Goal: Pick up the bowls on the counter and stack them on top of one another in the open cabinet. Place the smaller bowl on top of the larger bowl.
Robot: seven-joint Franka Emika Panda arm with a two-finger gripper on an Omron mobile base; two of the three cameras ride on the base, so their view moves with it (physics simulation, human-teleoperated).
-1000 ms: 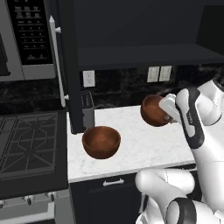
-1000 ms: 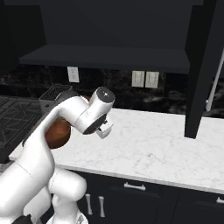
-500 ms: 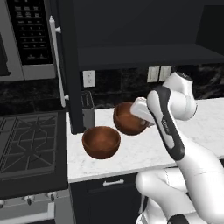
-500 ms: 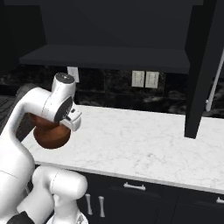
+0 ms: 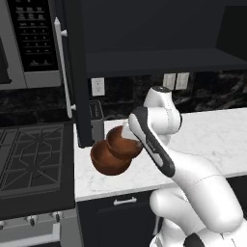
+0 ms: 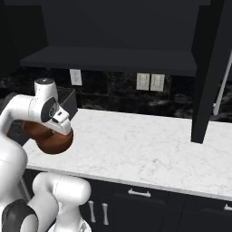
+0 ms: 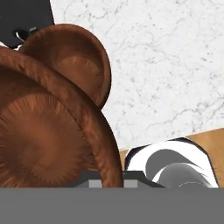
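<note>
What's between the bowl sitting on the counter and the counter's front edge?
Nothing: the left base view shows bare white counter from the resting bowl, below the carried bowl, to the edge.

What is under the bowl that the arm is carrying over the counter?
The carried bowl hangs above a second reddish-brown bowl resting on the white marble counter near its stove-side edge. The carried bowl covers part of that bowl's rim, and whether the two touch cannot be seen.
</note>
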